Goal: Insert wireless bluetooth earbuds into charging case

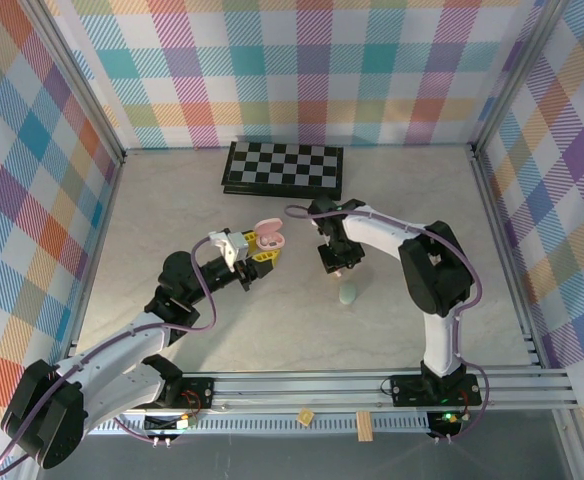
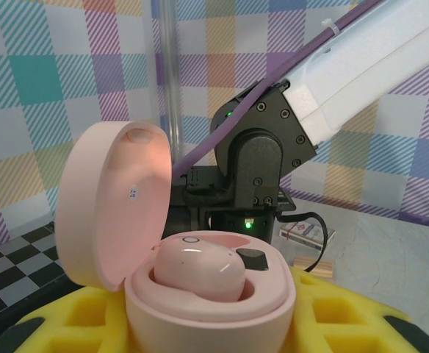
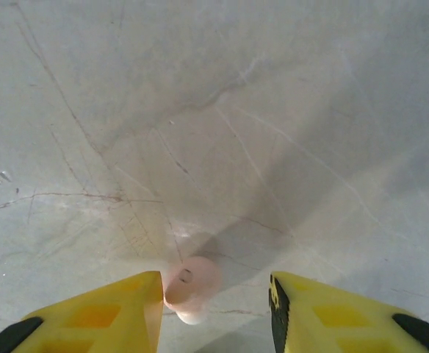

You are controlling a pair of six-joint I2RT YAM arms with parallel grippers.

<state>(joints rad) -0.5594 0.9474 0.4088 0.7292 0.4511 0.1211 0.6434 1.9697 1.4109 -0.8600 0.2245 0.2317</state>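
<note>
My left gripper (image 1: 255, 250) (image 2: 214, 332) is shut on the pink charging case (image 1: 268, 238) (image 2: 211, 294), its yellow fingers (image 2: 347, 316) on both sides of the base. The lid stands open at the back. One pink earbud (image 2: 200, 268) sits in the case, with a dark slot (image 2: 253, 259) beside it. My right gripper (image 1: 337, 265) (image 3: 216, 294) points down at the table with its jaws apart. A second pink earbud (image 3: 189, 288) lies between them against the left finger (image 3: 119, 312), clear of the right one. I cannot tell whether it rests on the table.
A pale green rounded piece (image 1: 348, 294) lies on the table just in front of the right gripper. A folded chessboard (image 1: 284, 167) sits at the back. A card box (image 2: 306, 234) and a wooden block (image 2: 314, 263) lie on the table at the right.
</note>
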